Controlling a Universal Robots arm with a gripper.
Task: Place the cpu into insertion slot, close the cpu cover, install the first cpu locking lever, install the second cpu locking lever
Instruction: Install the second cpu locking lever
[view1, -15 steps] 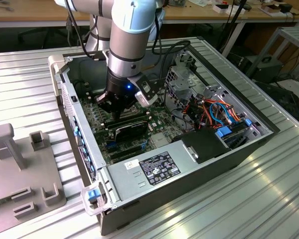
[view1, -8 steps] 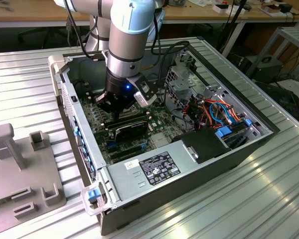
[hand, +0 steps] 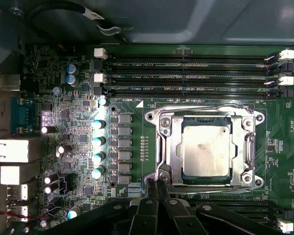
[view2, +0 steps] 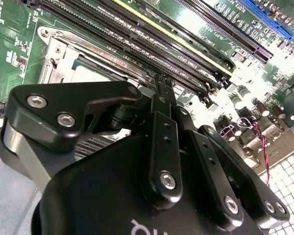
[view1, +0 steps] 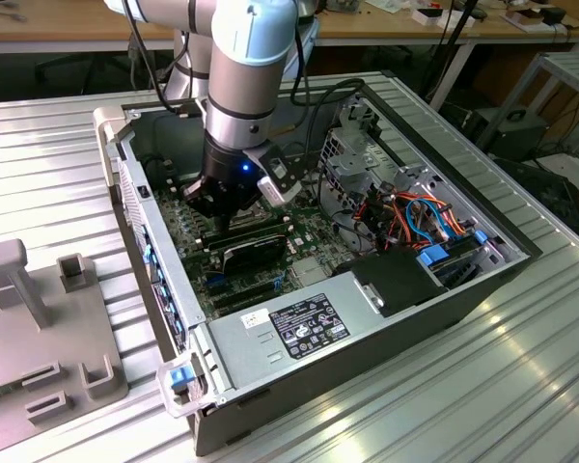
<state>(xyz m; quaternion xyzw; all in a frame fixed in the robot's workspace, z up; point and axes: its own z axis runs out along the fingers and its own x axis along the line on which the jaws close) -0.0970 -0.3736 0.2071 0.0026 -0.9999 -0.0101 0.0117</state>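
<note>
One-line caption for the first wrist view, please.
The tool, fingers shut, sits at the edge of the cpu cover, closed over the cpu seated in the insertion slot.

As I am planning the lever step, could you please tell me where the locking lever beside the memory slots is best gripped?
In the first wrist view, the locking lever is a thin wire lying close along the cpu cover. Its bent end at the socket corner looks the best place, since it seems to kink clear of the frame. Come from straight above, closing across the wire.
</note>
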